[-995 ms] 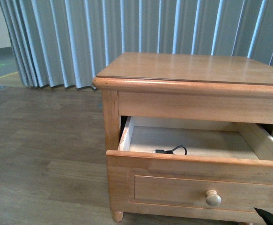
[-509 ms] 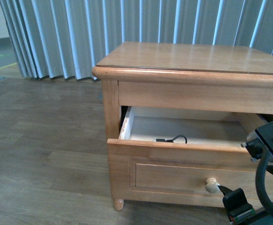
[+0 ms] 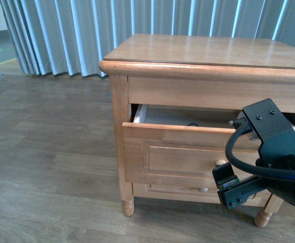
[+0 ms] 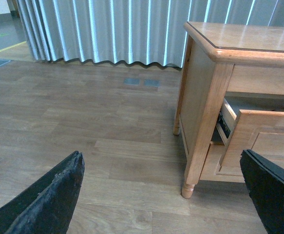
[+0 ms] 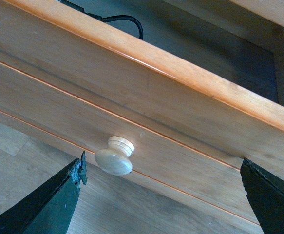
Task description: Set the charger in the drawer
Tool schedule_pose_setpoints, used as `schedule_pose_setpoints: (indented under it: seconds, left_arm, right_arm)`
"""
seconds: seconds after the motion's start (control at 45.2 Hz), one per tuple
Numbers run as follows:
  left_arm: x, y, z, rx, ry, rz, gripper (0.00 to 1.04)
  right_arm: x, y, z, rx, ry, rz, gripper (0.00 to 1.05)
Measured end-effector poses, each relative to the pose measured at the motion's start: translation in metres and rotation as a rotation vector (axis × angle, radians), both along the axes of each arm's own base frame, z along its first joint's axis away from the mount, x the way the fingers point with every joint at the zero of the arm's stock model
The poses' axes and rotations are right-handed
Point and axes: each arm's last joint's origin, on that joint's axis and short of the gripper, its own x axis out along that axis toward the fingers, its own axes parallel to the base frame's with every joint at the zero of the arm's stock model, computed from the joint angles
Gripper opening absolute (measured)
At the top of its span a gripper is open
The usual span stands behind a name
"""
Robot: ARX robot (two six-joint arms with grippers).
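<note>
A honey-coloured wooden nightstand [image 3: 198,61] is seen right of centre in the front view, standing on a wood-plank floor [image 3: 46,152] before grey-blue pleated curtains [image 3: 61,35]. Its upper drawer [image 3: 182,152] is shown partly pulled out, the pale interior visible above the front rail. A second, similar drawer [image 3: 187,191] is glimpsed beneath it at the lower centre.

Of the charger, only a thin black cable [image 5: 117,20] is made out, looped inside the drawer just behind the front rail, at the upper left of the right wrist view. A dark trace of the cable is barely seen in the front view.

The right pincer [image 5: 161,195] is held released, its two dark fingertips [image 5: 49,204] set wide apart at the lower corners of the right wrist view, with the round pale knob [image 5: 114,157] lying between them, close to one finger but not gripped. In the front view the right arm [image 3: 268,157] is seen at the lower right, in front of the drawer.

The left pincer [image 4: 166,195] is likewise spread wide and is grasping nothing, held over the floor beside the nightstand's corner leg [image 4: 188,183].

No brand, label or legible writing is found on any surface shown.
</note>
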Motion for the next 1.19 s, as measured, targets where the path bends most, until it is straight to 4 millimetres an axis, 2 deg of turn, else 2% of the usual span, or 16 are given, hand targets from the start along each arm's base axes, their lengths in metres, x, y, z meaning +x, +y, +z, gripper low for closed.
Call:
schedule_pose_setpoints:
  seconds: [0.199,0.442,0.641,1.017,1.194]
  left_arm:
    - [0.0,0.0,0.0,0.0,0.0,0.0,0.99]
    - [0.0,0.0,0.0,0.0,0.0,0.0,0.99]
    - [0.0,0.0,0.0,0.0,0.0,0.0,0.99]
    - [0.0,0.0,0.0,0.0,0.0,0.0,0.99]
    - [0.0,0.0,0.0,0.0,0.0,0.0,0.99]
  right_arm:
    - [0.024,0.012,-0.001,-0.006,-0.01,-0.007,0.96]
    - [0.063,0.026,0.002,-0.003,-0.03,-0.035,0.96]
    - [0.08,0.029,0.003,0.001,-0.025,-0.062,0.96]
    - [0.087,0.029,-0.001,0.005,-0.004,-0.083,0.96]
    - [0.073,0.02,0.005,0.022,-0.028,-0.067,0.96]
